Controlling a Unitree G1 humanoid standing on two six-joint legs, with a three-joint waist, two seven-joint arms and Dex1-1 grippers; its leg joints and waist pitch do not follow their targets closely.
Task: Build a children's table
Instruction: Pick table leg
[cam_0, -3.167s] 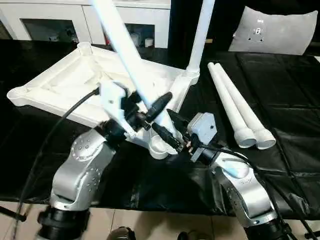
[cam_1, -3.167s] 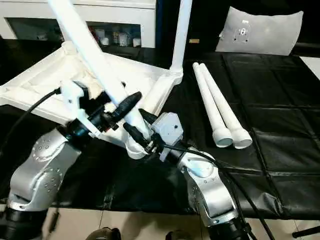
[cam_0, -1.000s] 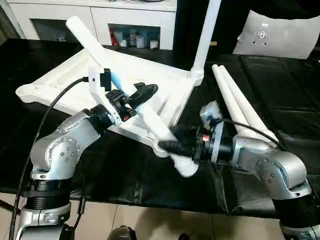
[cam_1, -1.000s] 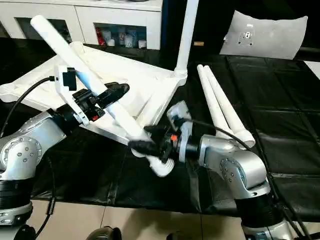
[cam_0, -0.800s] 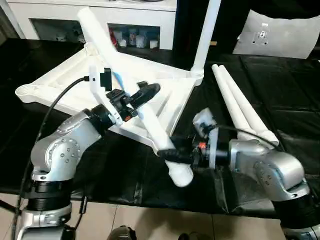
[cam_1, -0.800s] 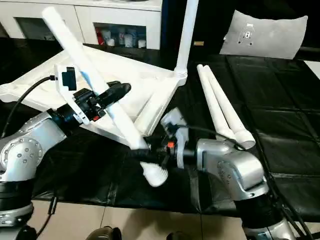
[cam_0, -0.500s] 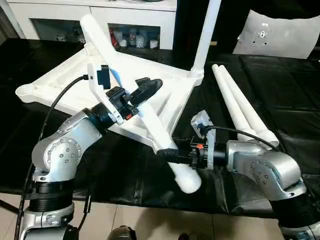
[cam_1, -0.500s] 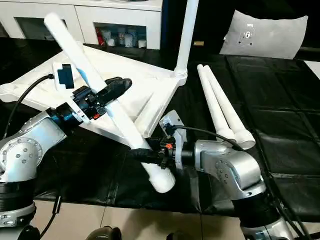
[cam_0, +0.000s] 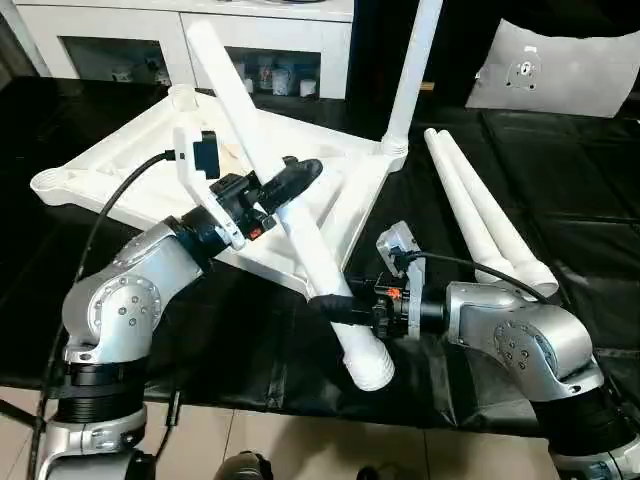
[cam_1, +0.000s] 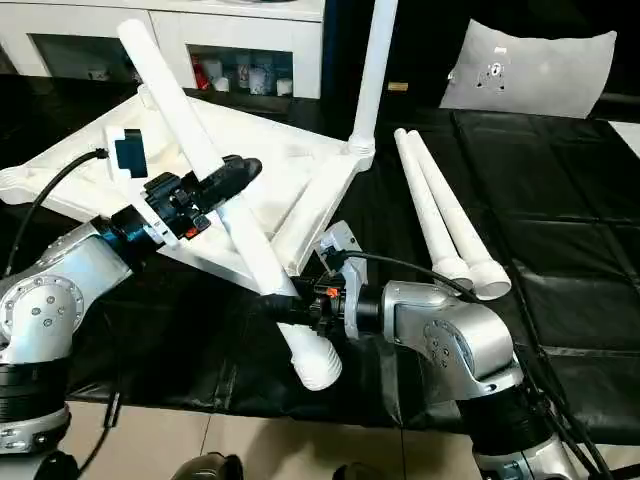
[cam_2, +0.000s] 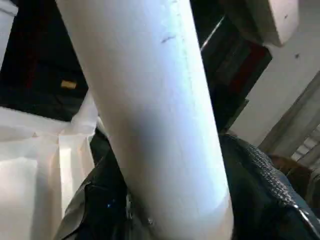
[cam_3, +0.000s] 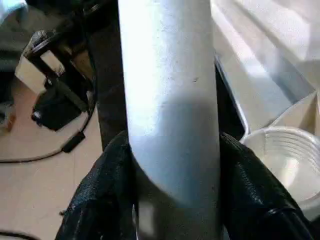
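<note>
The children's table top (cam_0: 130, 165) lies upside down, ribs upward, with one leg (cam_0: 410, 60) standing in its far right socket. Two loose legs (cam_0: 480, 215) lie side by side to its right. A fourth leg (cam_0: 300, 235) slants over the top, narrow end up at the back left, wide end (cam_0: 370, 368) hanging past the front edge. My left gripper (cam_0: 280, 190) is shut on its middle, and its black fingers (cam_2: 260, 185) hug the shaft. My right gripper (cam_0: 335, 305) is shut on it lower down, beside the near corner socket (cam_3: 282, 157).
A white shelved cabinet (cam_0: 280, 40) runs along the back, and a grey-white cushion-like panel (cam_0: 555, 65) leans at the back right. Black quilted cloth (cam_0: 570, 210) covers the work surface. Tiled floor (cam_0: 300, 450) shows below its front edge.
The held leg has swung steeper: its narrow end moved right, its wide end dropped lower past the front edge. My right gripper's fingers have closed around the leg's lower part.
</note>
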